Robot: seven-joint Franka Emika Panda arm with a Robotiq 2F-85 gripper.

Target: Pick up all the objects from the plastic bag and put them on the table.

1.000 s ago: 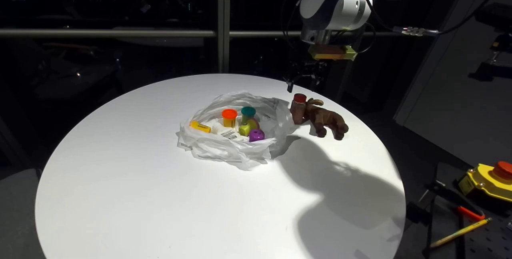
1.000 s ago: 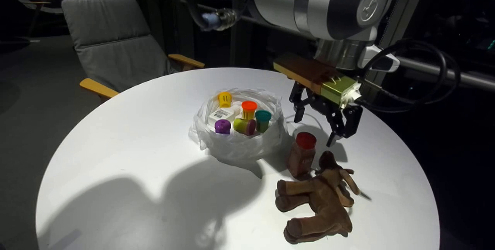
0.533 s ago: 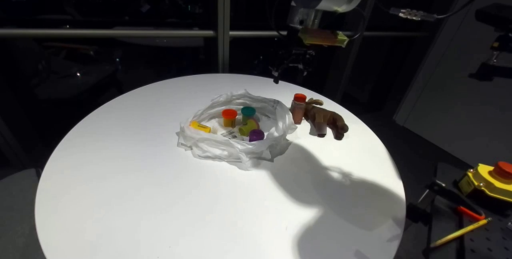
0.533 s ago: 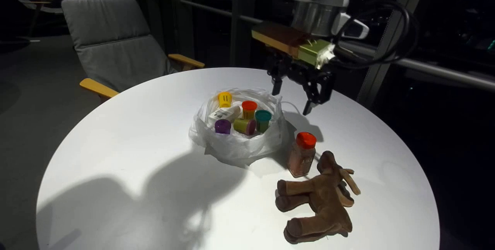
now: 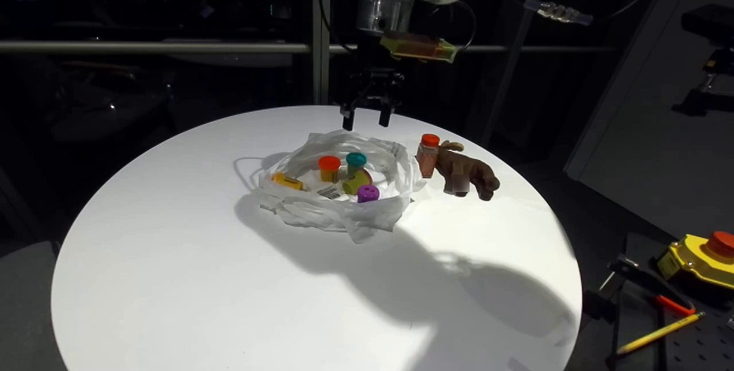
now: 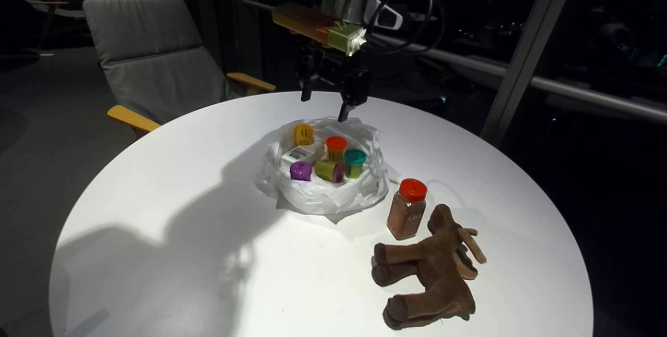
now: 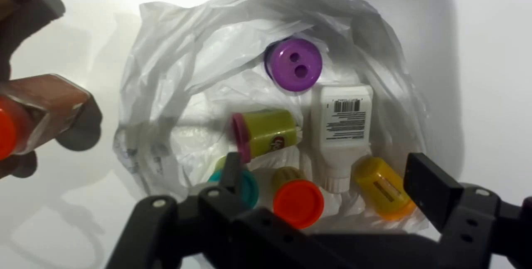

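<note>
Fingers (image 7: 434,190): spread, holding nothing, above plastic bag (image 7: 153,94) on counter (image 5: 200,291). White bottle (image 7: 345,125): lying inside bag, below fingers; framed between them in wrist view, long axis roughly crosswise to closing line. Probably calls for lowering fingers before grasping.

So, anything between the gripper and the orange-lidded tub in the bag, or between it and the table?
Nothing visible between the open gripper and the orange-lidded tub, which shows unobstructed in the wrist view. Toward the table, the wall of the plastic bag surrounds it; it likely needs lifting over.
</note>
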